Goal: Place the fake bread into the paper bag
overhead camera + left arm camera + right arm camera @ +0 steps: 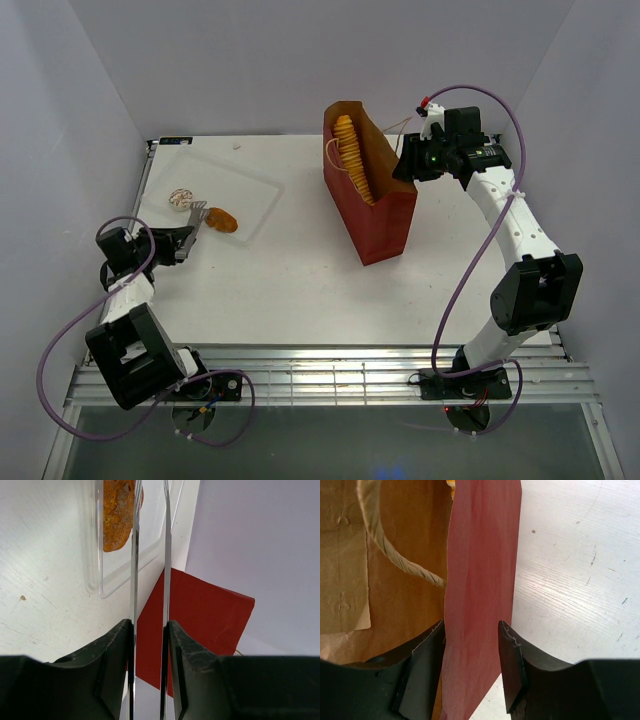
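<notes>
The dark-red paper bag (385, 215) stands upright at the table's back centre, with a long ridged loaf (349, 155) leaning inside it. A small brown pastry (222, 219) and a pale ring-shaped piece (180, 197) lie on a clear tray (255, 195). My left gripper (185, 245) is shut on metal tongs (196, 222), whose tips rest just left of the brown pastry. In the left wrist view the tongs' blades (134, 580) stand slightly apart, and the pastry (117, 515) lies mostly outside the left blade. My right gripper (471, 630) is open astride the bag's wall (480, 580), one finger inside.
The tray's raised rim (95, 555) runs close to the tongs' tips. White walls enclose the table on three sides. The bag's tan string handle (395, 555) stands up above the rim near my right gripper. A metal rail runs along the near edge (330, 375).
</notes>
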Controlling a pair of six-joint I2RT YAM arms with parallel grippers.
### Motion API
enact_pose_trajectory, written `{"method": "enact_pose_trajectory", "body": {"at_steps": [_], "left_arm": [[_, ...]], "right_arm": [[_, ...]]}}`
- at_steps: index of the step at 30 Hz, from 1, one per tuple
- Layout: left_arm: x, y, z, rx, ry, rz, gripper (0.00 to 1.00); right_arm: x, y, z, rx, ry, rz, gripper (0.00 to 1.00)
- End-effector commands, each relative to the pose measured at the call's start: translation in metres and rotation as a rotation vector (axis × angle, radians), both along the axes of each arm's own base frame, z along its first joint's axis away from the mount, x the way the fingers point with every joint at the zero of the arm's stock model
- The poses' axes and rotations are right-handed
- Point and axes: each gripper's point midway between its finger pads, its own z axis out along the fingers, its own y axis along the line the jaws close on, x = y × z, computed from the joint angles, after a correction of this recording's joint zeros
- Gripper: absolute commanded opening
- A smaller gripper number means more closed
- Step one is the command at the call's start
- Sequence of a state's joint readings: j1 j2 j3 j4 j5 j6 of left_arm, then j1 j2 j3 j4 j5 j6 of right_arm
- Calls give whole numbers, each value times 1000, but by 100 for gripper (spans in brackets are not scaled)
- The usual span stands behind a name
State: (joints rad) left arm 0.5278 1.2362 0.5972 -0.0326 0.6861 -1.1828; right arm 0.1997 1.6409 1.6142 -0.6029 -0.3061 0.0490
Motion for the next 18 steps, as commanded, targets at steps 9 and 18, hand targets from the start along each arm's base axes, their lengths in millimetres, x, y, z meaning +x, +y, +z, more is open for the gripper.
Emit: {"method": "enact_pose_trajectory", "body": {"at_steps": [9, 18], "left_arm": [[21, 9, 26, -60, -110, 20, 49], [24, 13, 8, -118, -69, 52, 53]], "right_arm": [[1, 4, 16, 13, -55, 21, 51], [1, 4, 13, 10, -50, 21, 51]]}}
